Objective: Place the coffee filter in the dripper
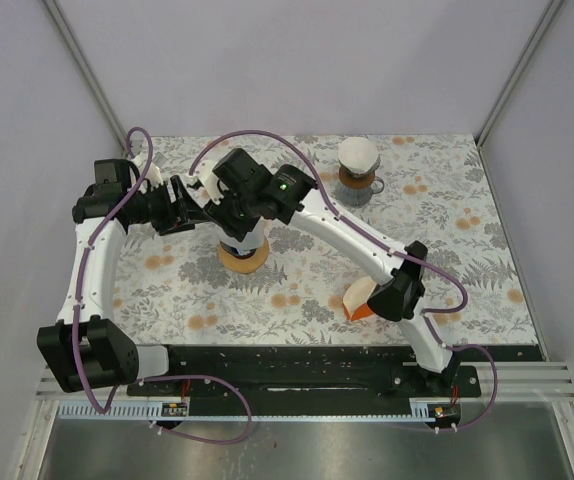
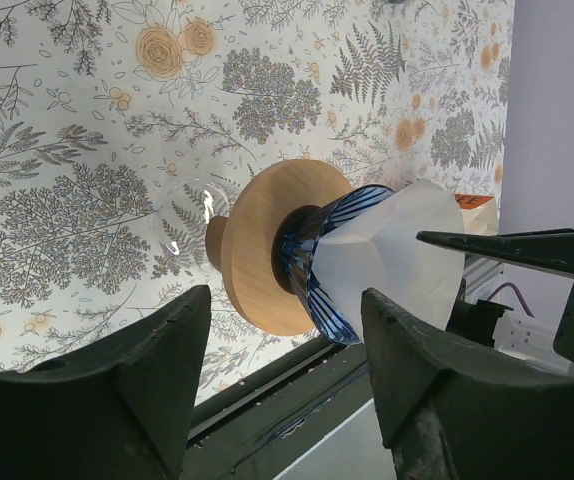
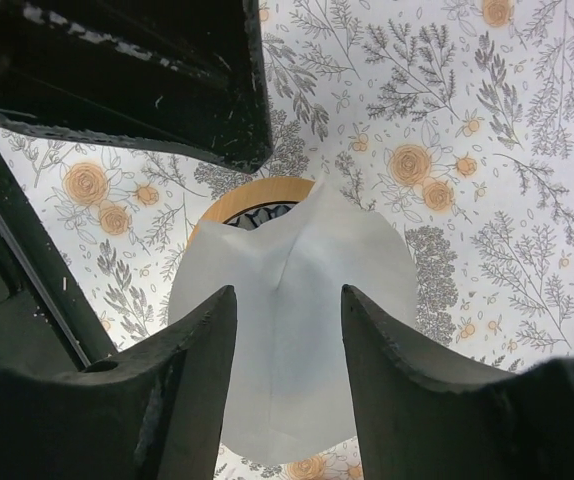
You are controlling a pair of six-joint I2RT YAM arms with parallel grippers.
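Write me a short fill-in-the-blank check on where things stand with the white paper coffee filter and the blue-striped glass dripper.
1. The white paper coffee filter sits in the blue-striped glass dripper, whose collar is made of ____.
2. The right gripper hovers over the filter with its jaws ____.
3. The orange and white pack lies beside the ____ arm.

Missing words: wood; open; right.
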